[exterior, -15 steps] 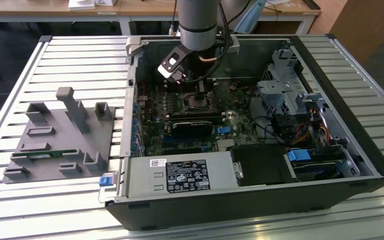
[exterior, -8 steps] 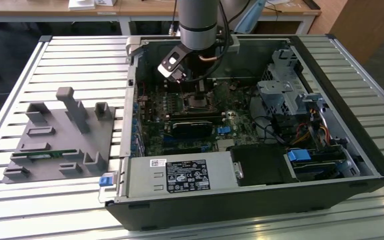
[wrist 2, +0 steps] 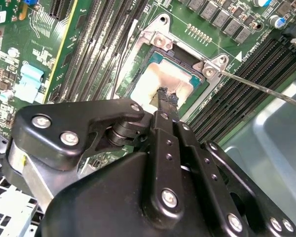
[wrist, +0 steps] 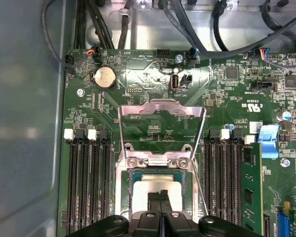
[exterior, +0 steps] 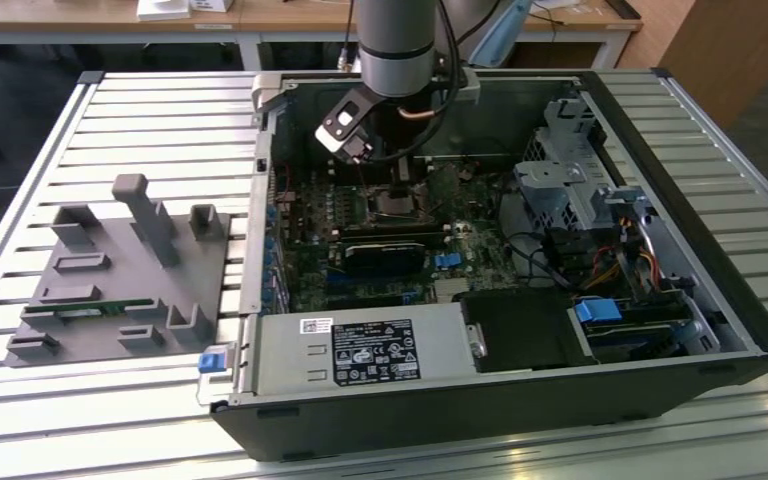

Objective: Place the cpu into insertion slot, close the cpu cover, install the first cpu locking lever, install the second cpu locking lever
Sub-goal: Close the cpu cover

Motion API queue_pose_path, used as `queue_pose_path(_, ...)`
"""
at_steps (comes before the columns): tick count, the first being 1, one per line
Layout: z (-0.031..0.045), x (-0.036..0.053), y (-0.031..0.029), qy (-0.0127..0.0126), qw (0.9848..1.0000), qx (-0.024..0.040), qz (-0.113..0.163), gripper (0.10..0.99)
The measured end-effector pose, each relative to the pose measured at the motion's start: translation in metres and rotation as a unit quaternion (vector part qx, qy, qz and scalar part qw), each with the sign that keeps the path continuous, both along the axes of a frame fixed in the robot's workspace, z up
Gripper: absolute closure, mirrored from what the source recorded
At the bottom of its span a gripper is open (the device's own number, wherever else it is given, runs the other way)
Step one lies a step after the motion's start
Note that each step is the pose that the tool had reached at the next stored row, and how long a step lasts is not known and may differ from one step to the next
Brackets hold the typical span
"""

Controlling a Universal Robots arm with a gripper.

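The cpu lies flat in the socket, its pale top framed by a thin teal edge; in the exterior view this spot is in the upper middle of the frame, inside the open computer case, under the arm. The gripper has its jaws pressed together with nothing between them; the black tips sit on the middle of the chip or just above it, and I cannot tell which. The cover is swung back on its hinge and not yet closed; one lever juts free to the side.

The step in hand looks like seating the chip. To do it well, any push should be light, straight down and centred; the chip should sit level with the rim all round; a sideways drag would likely scuff the top or strain the contacts beneath.

The chip's top is dull, smooth metal, square with soft corners; the cover is thin bright sheet steel with a large window cut through it; the lever is a slim, springy wire rod; the board is glossy green and busy with small parts; the memory slots are long ridged strips of black plastic; the finger links are matt black with shiny screw heads.
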State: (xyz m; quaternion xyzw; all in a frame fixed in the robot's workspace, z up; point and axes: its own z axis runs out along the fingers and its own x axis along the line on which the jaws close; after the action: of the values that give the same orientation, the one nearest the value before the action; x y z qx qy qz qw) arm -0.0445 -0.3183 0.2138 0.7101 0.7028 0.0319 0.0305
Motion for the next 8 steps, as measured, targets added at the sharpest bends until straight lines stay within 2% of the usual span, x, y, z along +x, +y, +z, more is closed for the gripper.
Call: queue_pose_path(8, 0.0070, 0.0000, 0.0000, -0.0001, 1.0000, -0.0029, 0.000, 0.980)
